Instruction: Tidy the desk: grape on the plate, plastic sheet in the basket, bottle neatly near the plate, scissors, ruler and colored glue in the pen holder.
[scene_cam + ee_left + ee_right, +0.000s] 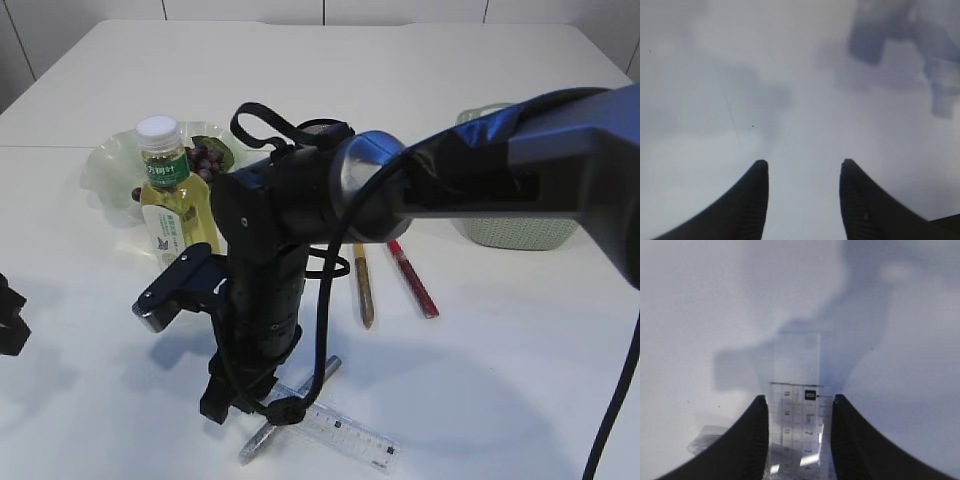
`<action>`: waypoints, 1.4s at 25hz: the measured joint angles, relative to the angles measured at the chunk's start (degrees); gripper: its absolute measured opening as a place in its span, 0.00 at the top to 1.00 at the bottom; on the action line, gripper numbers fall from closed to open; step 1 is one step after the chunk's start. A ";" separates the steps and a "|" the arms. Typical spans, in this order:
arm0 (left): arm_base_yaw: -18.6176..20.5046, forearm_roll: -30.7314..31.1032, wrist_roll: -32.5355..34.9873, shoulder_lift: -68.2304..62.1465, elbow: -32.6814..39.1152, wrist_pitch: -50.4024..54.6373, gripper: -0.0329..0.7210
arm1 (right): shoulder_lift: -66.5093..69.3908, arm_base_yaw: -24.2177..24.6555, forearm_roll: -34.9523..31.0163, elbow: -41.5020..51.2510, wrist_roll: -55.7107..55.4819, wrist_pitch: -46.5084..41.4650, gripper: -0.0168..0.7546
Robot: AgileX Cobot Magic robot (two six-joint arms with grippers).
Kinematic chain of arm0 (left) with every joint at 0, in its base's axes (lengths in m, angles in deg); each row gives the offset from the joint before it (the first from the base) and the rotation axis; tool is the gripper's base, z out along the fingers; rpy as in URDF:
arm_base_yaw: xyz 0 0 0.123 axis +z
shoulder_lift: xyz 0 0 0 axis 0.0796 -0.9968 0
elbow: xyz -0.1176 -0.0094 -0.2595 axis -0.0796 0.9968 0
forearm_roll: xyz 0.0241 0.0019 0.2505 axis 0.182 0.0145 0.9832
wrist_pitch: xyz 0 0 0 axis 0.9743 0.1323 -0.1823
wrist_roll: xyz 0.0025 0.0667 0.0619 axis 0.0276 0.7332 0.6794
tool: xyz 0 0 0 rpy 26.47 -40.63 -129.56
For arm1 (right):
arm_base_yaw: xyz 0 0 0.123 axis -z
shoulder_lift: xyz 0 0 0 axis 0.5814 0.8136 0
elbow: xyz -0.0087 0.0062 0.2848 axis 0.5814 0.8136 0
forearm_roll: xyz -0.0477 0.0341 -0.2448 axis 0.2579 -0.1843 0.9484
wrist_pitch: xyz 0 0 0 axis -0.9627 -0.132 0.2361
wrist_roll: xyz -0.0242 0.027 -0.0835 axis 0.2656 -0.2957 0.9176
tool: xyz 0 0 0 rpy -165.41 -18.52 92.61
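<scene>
A clear ruler (345, 432) lies near the table's front edge, across a slim silver glue stick. My right gripper (238, 408) points down at the ruler's left end. In the right wrist view the ruler (795, 420) fills the gap of the right gripper (799, 402), with both fingers against its long edges. A yellow glue stick (364, 285) and a red one (412, 278) lie mid-table. The bottle (172, 195) stands against the plate (105, 170), which holds grapes (205, 158). My left gripper (804, 164) is open over bare table. The plastic sheet is out of view.
A pale green basket (520, 235) stands at the right, partly behind the right arm. That arm's dark body covers the table's middle, with a black mesh rim (322, 126), likely the pen holder, showing just above it. The left arm's tip (8, 320) shows at the left edge.
</scene>
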State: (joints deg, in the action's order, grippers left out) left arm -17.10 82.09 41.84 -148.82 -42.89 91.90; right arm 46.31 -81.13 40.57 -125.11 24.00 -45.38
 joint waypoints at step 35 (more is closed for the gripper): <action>0.00 0.00 0.00 0.00 0.00 0.62 0.50 | -1.62 0.10 0.12 -6.11 -3.76 -4.96 0.60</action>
State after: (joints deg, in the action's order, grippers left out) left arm -17.10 82.09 41.84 -148.82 -42.89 92.52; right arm 44.69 -81.03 40.69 -131.22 20.25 -50.34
